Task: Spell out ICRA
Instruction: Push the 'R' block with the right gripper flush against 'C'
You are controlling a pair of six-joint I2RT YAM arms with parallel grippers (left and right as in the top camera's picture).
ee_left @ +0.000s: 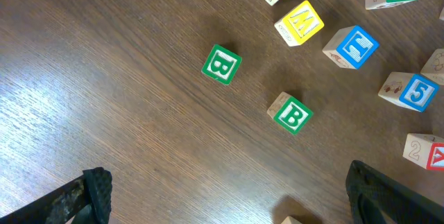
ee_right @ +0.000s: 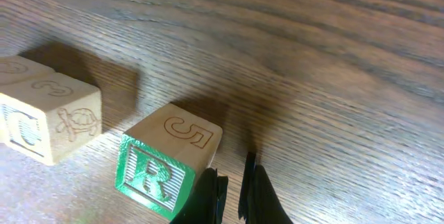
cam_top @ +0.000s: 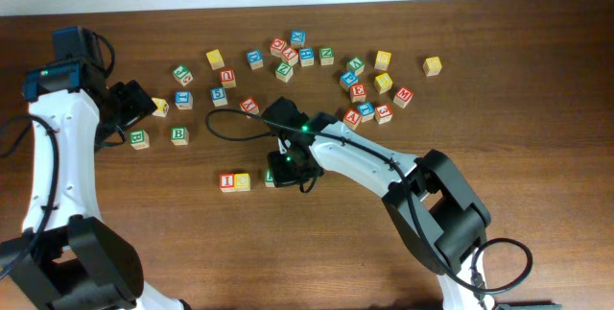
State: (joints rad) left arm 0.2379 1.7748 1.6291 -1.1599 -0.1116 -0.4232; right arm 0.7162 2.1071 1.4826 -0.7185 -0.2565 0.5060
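Observation:
The red "I" cube (cam_top: 227,181) and the yellow "C" cube (cam_top: 242,181) stand side by side at the front of the table. Just right of them is the green "R" cube (ee_right: 156,172), a small gap away from the C cube (ee_right: 41,123). My right gripper (ee_right: 232,189) is shut with nothing between its fingers and rests against the R cube's right side; from overhead it (cam_top: 283,171) hides most of that cube. A red cube that reads like "A" (cam_top: 352,117) lies in the right cluster. My left gripper (ee_left: 229,207) hangs open over bare wood at the far left (cam_top: 134,104).
Two green "B" cubes (ee_left: 222,64) (ee_left: 291,113) lie ahead of the left gripper, with a yellow cube (ee_left: 300,23) and blue cubes (ee_left: 350,46) beyond. Several more letter cubes are scattered along the back (cam_top: 288,51) and back right (cam_top: 433,65).

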